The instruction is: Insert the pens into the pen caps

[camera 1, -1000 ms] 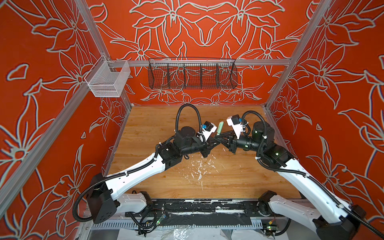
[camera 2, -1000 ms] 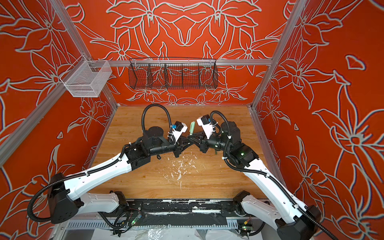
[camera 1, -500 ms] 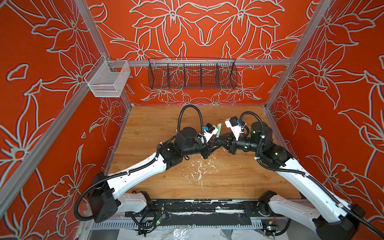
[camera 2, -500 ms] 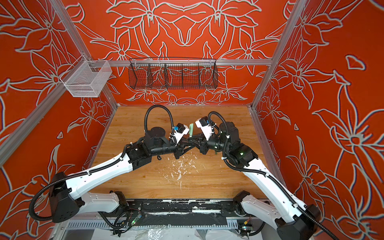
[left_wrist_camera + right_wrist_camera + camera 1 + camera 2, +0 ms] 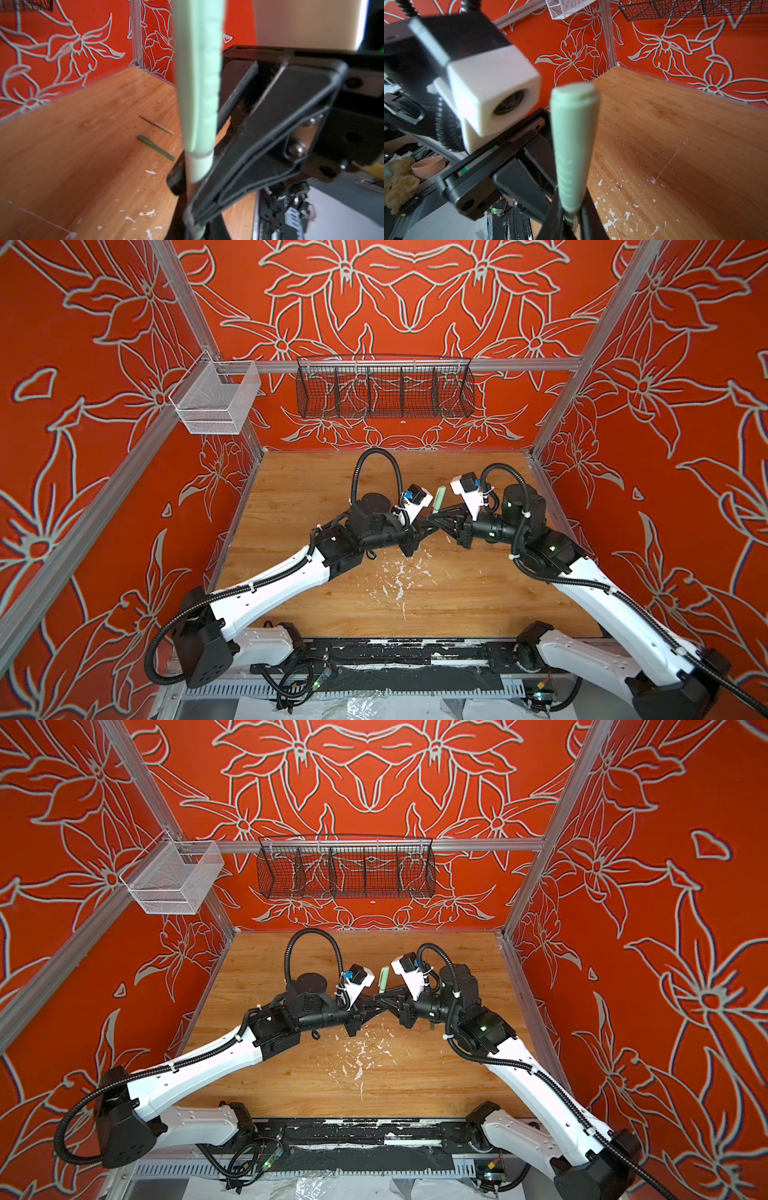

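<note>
We see pale-green pen (image 5: 198, 168) in ribbed cap (image 5: 199, 72) | R gripper (image 5: 571, 219) clamps pen | L gripper (image 5: 426, 524) closed, hold unclear | blk wire basket (image 5: 384, 396) on wall

Pale green pen (image 5: 198, 83) between black jaws

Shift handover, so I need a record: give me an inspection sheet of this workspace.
Surface: wooden table, scratched and stained.
Job's things: pale green pen upright, cap seemingly on; dark green pen and tan pen lying apart on the table; loose caps: nothing seen.
Clutter: white flecks.
Grippers: left gripper and right gripper both shut on the pale green pen.
Cables: looped black conduits; loose wires at the front.
Surroundings: wire basket, mesh bin, red floral walls.
</note>
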{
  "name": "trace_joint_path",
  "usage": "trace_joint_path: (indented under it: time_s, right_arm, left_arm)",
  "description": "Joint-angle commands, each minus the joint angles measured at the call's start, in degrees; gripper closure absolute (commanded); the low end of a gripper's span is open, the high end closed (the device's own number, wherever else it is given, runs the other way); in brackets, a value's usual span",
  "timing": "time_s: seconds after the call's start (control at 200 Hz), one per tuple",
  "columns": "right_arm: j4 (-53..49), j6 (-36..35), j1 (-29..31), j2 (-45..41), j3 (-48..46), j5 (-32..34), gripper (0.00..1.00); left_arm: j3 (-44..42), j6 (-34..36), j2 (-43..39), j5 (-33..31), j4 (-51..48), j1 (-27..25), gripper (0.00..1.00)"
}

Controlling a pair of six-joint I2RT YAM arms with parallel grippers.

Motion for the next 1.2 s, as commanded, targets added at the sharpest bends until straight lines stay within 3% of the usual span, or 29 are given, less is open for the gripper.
trace_joint_path:
  time_s: [0.0,0.455,0.53,0.635,0.731,0.941,1.196]
  right_arm:
    - [-0.51,0.48,0.48,-0.35,-1.27,-1.23,1.0]
    - [0.96,2.18,0.45,0.97,-1.07,-2.98,1.0]
    - [-0.11,2.21,0.46,0.17,-0.38,-1.15,0.8]
    - [-2.72,2.96,0.42,-1.92,0.99,5.1,0.68]
    - [-6.86,2.46,-0.66,-3.25,2.71,8.66,0.64]
    - [-3.22,4.81,-4.62,-5.97,2.76,0.91,0.59]
    - [1.81,6.36,-7.46,-4.08,3.79,-3.13,0.58]
  left_arm:
    - [-0.33,0.76,-1.86,0.0,3.11,0.16,1.0]
    - [-0.31,0.41,-1.9,2.26,4.23,0.25,1.0]
    - [-0.33,-0.08,-1.43,2.12,4.21,0.25,1.0]
    - [-0.41,-1.27,-0.75,1.39,3.78,0.51,1.0]
    - [-0.89,-2.04,-0.55,1.19,3.94,0.69,1.0]
    - [-1.67,-3.62,0.08,1.97,4.33,0.93,1.0]
    - [-1.86,-5.37,1.97,4.28,4.6,1.04,1.0]
